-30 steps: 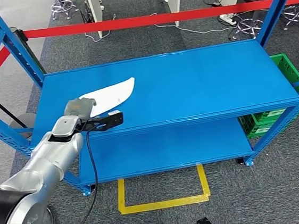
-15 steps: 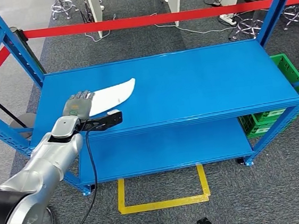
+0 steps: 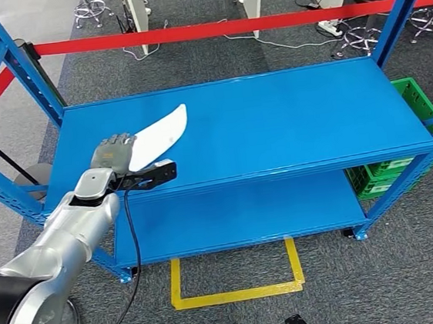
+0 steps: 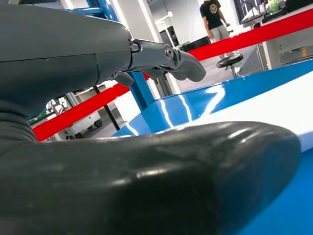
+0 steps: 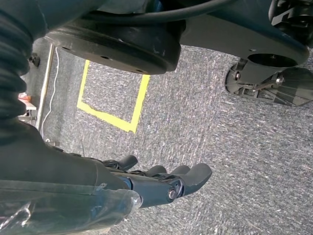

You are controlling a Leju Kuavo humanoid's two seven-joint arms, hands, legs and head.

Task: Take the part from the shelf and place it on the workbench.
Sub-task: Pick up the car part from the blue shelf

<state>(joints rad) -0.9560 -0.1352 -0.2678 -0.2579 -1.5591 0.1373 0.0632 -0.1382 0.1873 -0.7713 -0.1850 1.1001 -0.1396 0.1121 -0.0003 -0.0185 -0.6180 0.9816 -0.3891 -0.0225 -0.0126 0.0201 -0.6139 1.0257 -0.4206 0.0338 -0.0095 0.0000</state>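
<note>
Our left hand (image 3: 114, 152) is open beside the smooth white curved part (image 3: 159, 135), its tip tilted above the glossy blue shelf (image 3: 291, 115). Our right hand (image 5: 158, 181) hangs with fingers apart, holding nothing.

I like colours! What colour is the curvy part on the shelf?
White part, clearest in the head view.

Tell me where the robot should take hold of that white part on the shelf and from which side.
Grip the white part at its wide end, nearest the shelf's front-left, where the left hand already sits. It tapers to a thin tip pointing away, so the broad end probably offers more hold.
</note>
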